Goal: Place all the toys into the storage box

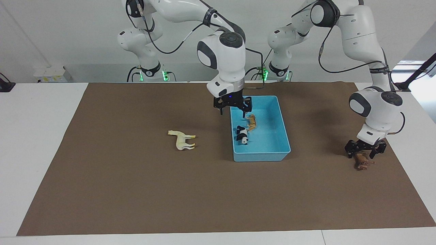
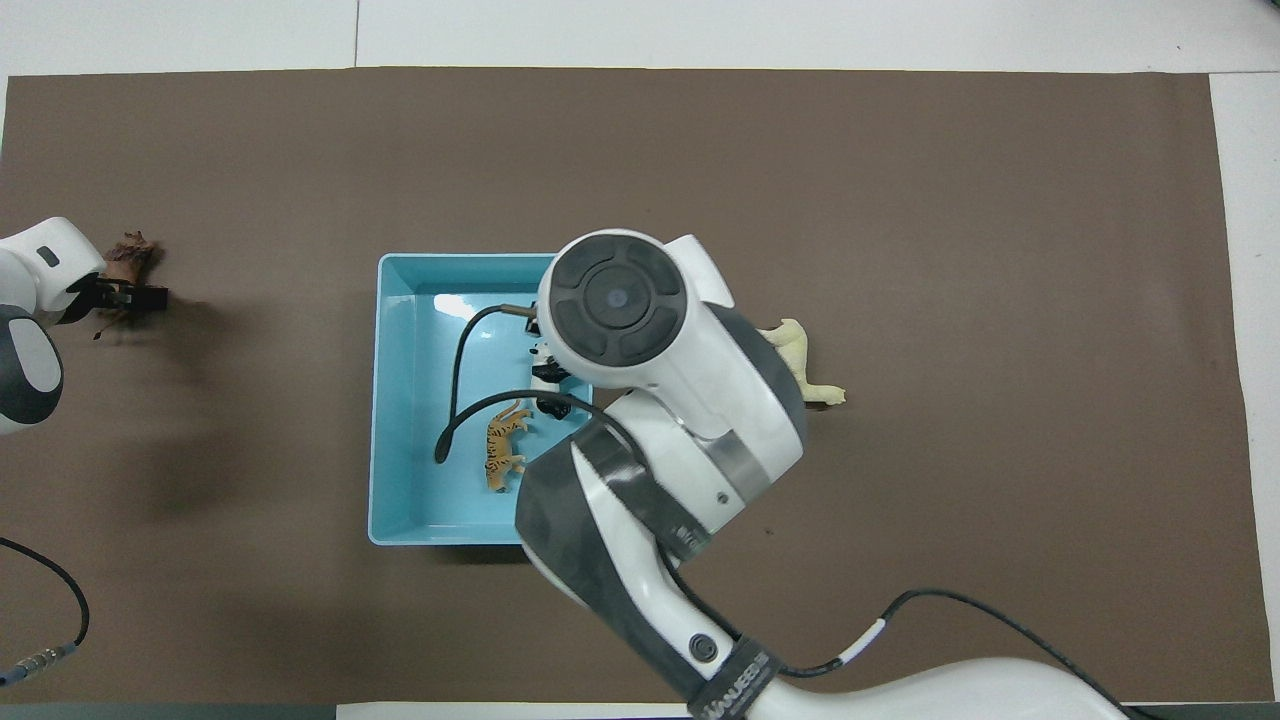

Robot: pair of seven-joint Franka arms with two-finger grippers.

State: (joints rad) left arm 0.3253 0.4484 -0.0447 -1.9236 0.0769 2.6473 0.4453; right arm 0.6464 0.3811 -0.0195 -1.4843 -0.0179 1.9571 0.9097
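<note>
While tiger (image 1: 251,122) in box (image 1: 276,153), lion (image 1: 363,162) under left hand (image 1: 365,152)

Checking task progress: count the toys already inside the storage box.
2. The tiger and the panda lie side by side in the storage box. The horse and the lion are on the mat outside it. None seems hidden.

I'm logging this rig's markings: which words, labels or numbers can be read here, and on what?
Nothing can be read for certain.
black strap on the right arm: white lettering, too blurred to read.
black band on the left arm: lettering too small to read.
storage box and brown mat: no text.
</note>
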